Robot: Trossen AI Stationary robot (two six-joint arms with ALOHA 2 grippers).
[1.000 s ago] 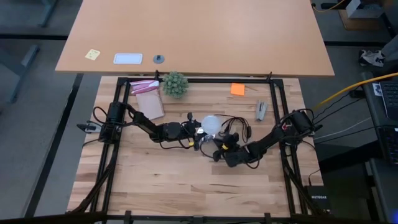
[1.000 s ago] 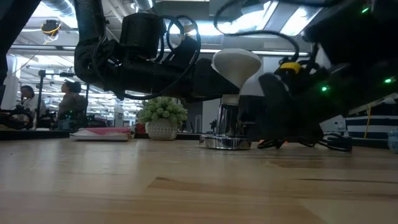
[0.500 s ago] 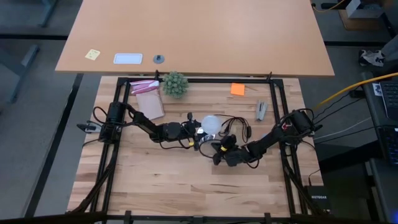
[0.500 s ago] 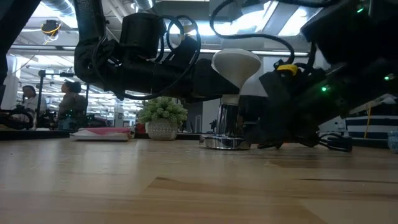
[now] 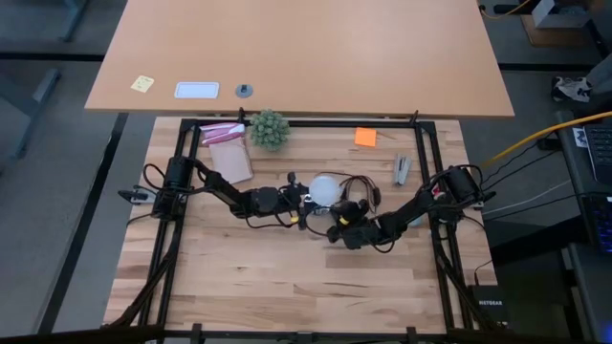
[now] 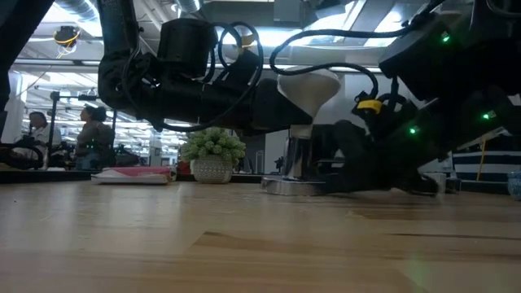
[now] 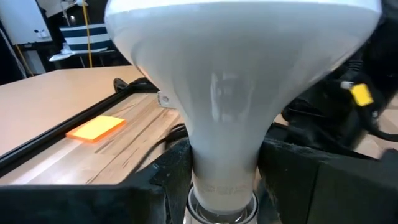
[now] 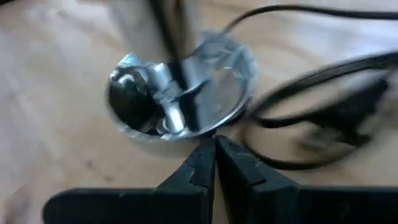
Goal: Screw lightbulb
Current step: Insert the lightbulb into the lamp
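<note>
The white lightbulb [image 5: 326,189] stands upright, dome up, at the table's middle. Its greyish base [image 7: 222,208] sits in the silvery socket [image 6: 298,159], which rises from a round disc [image 8: 180,93] lying on the wood. My left gripper [image 7: 224,186] reaches in level from the table's left and is shut on the bulb. My right gripper [image 8: 215,155], shut, slants down from the right. Its tips are at the disc's rim [image 8: 208,132]. The socket's black cord [image 8: 311,74] loops off beside it. My left gripper pinches the bulb's narrow neck [image 7: 224,168], just above the screw base, between its two fingers [image 7: 169,180]. The fingers come level from the table's left. The bulb stands upright with its base in the socket. My right gripper's shut tips stand at the disc's rim; I cannot tell whether they touch.
A small green plant [image 5: 269,128] and a pink-and-brown stack [image 5: 228,153] are at the far left. An orange note [image 5: 365,137] and a grey tool [image 5: 402,170] are at the far right. Black frame rails [image 5: 428,153] border the wood.
My right gripper has swung toward the table's far edge and sunk a little, closing in on the socket's disc. It stays shut. The black cord's loop by the bulb has shifted with it. The bulb and my left gripper have kept still.
</note>
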